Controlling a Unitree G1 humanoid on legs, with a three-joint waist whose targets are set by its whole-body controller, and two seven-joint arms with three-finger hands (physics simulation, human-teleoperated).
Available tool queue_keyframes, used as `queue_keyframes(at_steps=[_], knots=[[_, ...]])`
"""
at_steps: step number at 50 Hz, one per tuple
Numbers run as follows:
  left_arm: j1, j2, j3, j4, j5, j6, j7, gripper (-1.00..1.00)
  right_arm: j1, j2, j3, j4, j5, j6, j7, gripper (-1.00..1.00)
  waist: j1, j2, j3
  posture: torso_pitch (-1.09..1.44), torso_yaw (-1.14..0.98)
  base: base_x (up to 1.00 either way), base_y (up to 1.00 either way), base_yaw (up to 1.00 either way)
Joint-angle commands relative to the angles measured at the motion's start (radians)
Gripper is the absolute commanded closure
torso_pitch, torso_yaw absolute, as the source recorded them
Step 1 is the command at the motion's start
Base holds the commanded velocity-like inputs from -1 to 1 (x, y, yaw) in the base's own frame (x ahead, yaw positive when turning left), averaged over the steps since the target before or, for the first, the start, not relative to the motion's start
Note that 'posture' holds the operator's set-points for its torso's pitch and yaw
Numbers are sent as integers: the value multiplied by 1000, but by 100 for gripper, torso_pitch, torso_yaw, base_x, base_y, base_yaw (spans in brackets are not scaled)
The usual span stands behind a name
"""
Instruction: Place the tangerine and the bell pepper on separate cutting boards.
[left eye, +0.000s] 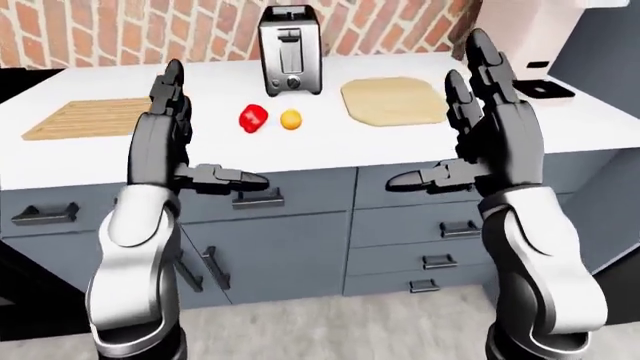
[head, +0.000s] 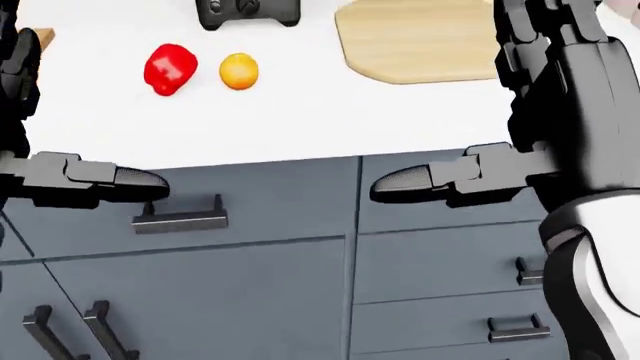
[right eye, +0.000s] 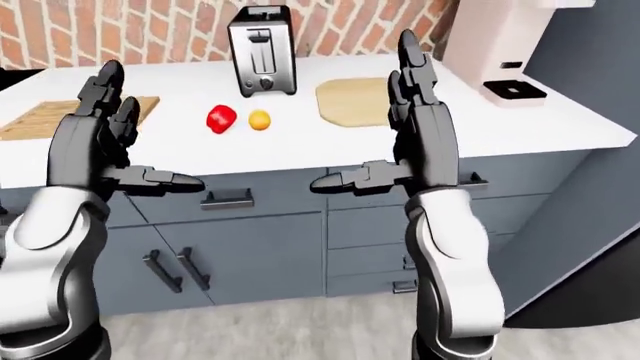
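A red bell pepper (head: 168, 69) and an orange tangerine (head: 238, 71) lie side by side on the white counter (head: 300, 120), below the toaster in the head view. To their right is a pale cutting board (left eye: 393, 100). A darker slatted cutting board (left eye: 85, 118) lies at the counter's left. My left hand (left eye: 205, 131) and right hand (left eye: 440, 112) are raised before the counter edge, both open and empty, fingers up and thumbs pointing inward. Neither touches anything.
A steel toaster (left eye: 290, 51) stands against the brick wall. A white appliance (right eye: 495, 45) sits at the counter's right end, beside a tall dark grey panel (right eye: 600, 75). Grey drawers and cabinet doors (left eye: 290, 247) with dark handles run under the counter.
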Motion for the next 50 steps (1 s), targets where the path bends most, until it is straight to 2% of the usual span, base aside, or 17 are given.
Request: queue_keyframes(at_steps=[1,5,8,9,11,14,19,22,23,25,31,35,36,40,45,46,50], knots=[[-30,17,24,-43,15,-36,12,-100,-29,0,5,-39,8,-37,5,-100,4,1,-22,0,0,25,23,0],[-29,18,27,-54,16,-25,10,-100,-30,-6,10,-44,-7,-38,9,-100,6,45,-25,0,0,7,21,0],[-27,11,17,-44,21,-36,14,-100,-30,-6,14,-44,-16,-40,14,-100,13,136,-44,0,0,5,21,0],[-27,8,16,-43,21,-37,15,-100,-31,-4,14,-44,-18,-41,16,-100,10,100,-52,0,0,5,21,0],[-25,9,19,-42,22,-40,12,-100,-31,-6,12,-45,-22,-41,19,-100,21,115,-32,0,0,5,20,0],[-19,3,13,-44,26,-44,14,-100,-28,-2,16,-41,-27,-50,22,-100,18,87,-44,0,0,5,21,0],[-20,4,18,-40,25,-45,14,-100,-29,3,8,-38,-14,-52,17,-100,11,36,-29,0,0,5,21,0],[-19,8,18,-38,29,-50,14,-100,-35,-2,10,-36,-17,-52,18,-100,10,-35,-43,0,0,5,21,0],[-19,7,19,-41,29,-49,13,-100,-31,-1,10,-38,-17,-53,18,-100,2,7,-35,0,0,5,21,0],[-19,8,17,-41,33,-52,12,-100,-28,0,11,-41,-18,-54,19,-100,2,-10,-41,0,0,5,21,0],[-18,6,17,-39,37,-54,10,-100,-20,0,11,-39,-21,-61,23,-100,1,38,-26,0,0,4,21,0],[-16,5,18,-42,39,-53,8,-100,-18,1,13,-41,-28,-67,29,-100,-5,135,-40,0,0,5,33,0],[-16,6,19,-43,39,-51,7,-100,-19,3,10,-44,-25,-63,28,-100,-4,96,-34,0,0,5,51,0],[-18,5,17,-41,41,-52,6,-100,-19,3,7,-50,-17,-58,25,-100,-1,65,-22,0,0,4,51,0],[-17,5,15,-37,46,-58,5,-100,-16,5,11,-42,-15,-70,20,-100,-2,-23,-16,0,0,4,44,0],[-15,5,13,-37,48,-60,3,-100,-17,9,8,-43,-8,-71,19,-100,-10,37,-18,0,0,5,5,0],[-11,1,11,-41,52,-58,1,-100,-15,7,6,-45,-1,-71,18,-100,-15,107,-19,0,0,10,0,0]])
